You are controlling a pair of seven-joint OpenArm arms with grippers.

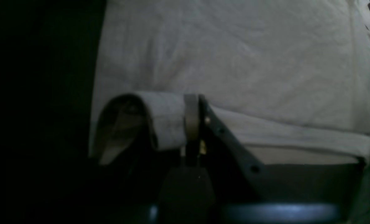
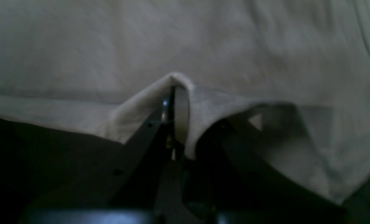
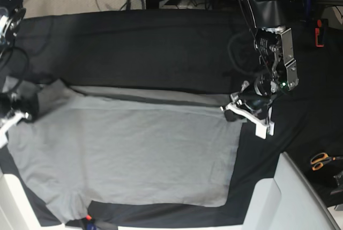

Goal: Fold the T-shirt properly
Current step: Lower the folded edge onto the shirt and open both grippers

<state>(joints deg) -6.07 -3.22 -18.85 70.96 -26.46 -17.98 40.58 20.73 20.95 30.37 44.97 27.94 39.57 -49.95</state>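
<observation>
The T-shirt (image 3: 128, 155) is spread flat across the black tabletop (image 3: 150, 47), with one long edge lifted along its far side. The left pincer (image 1: 192, 123) is closed tight on a fold of that edge near the hem corner, the fabric curling over its fingers. The right pincer (image 2: 175, 102) is likewise clamped shut on a raised peak of cloth, at the shirt's opposite end by the sleeve.

Risk is judged to lie mainly in the two thin pinches: should the arms be carried across at unequal pace or height, the edge could be pulled askew and a crooked fold laid down. Only one layer may have been caught, leaving the underside behind. Slippage from either grip would drop the edge in a wrinkled heap.
</observation>
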